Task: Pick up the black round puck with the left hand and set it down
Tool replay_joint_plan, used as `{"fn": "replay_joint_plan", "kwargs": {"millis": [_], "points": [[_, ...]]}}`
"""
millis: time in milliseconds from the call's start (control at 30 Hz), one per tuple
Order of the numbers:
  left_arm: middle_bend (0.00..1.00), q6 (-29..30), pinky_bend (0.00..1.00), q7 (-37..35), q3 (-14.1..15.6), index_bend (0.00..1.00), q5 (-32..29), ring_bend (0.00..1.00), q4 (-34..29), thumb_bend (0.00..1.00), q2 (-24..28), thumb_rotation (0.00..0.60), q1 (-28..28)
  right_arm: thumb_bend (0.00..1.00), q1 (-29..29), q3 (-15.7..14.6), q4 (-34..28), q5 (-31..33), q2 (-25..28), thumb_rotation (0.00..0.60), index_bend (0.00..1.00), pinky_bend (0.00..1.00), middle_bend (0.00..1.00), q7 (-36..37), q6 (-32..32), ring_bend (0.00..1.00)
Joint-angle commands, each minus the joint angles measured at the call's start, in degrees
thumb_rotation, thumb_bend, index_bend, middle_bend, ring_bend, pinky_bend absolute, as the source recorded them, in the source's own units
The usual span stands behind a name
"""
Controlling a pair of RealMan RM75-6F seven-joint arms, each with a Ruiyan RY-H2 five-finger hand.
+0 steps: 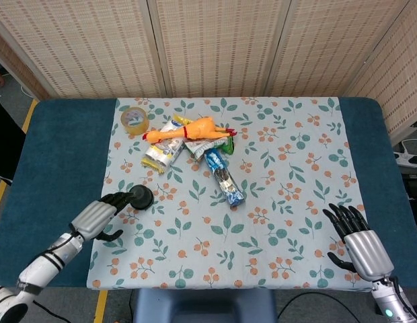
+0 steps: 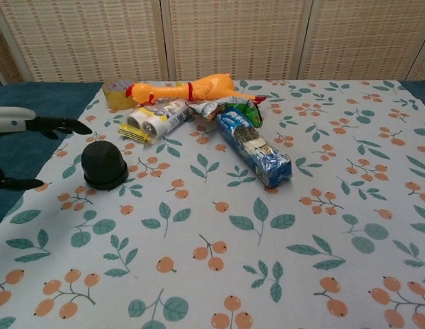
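The black round puck point(image 1: 141, 196) sits on the floral cloth at its left side; the chest view shows the same puck point(image 2: 103, 165) standing upright. My left hand point(image 1: 103, 213) lies just left of it, fingers spread and reaching toward the puck, holding nothing. In the chest view the left hand point(image 2: 34, 125) enters from the left edge, its fingers stretched out above and behind the puck and the thumb low in front; no contact shows. My right hand point(image 1: 357, 242) rests open at the table's front right, far from the puck.
A yellow tape roll point(image 1: 134, 118), an orange rubber chicken point(image 1: 192, 129), a silver-white packet point(image 1: 161, 151) and a blue packet point(image 1: 224, 178) lie clustered behind and right of the puck. The floral cloth point(image 1: 296, 175) covers the blue table point(image 1: 54, 148).
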Motion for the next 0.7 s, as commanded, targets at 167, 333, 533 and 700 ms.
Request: {"fn": "replay_joint_plan", "kwargs": {"millis": [167, 333, 533, 700], "points": [[0.0, -9.5, 0.08, 16.9, -5.17, 0.0, -24.86, 0.0, 9.12, 0.36, -9.36, 0.6, -18.52, 0.11, 0.33, 0.79, 0.04, 2.01, 0.38, 0.6, 0.0, 0.0, 0.0, 0.39, -0.67, 0.0], [0.0, -9.88, 0.08, 18.17, -4.93, 0.0, -27.94, 0.0, 11.42, 0.36, -11.12, 0.6, -20.19, 0.11, 0.3, 1.07, 0.09, 2.45, 0.37, 0.6, 0.0, 0.0, 0.0, 0.44, -0.48, 0.0], [0.0, -18.15, 0.1, 20.89, -0.7, 0.0, -38.64, 0.0, 19.43, 0.36, -14.36, 0.6, -27.02, 0.11, 0.71, 1.82, 0.34, 4.03, -0.08, 0.6, 0.0, 0.0, 0.0, 0.03, -1.22, 0.0], [0.0, -20.24, 0.13, 21.29, 3.16, 0.0, -44.54, 0.0, 19.97, 0.36, -13.9, 0.6, -30.96, 0.11, 1.06, 1.96, 0.48, 4.48, -0.39, 0.6, 0.0, 0.0, 0.0, -0.37, -1.86, 0.0]]}}
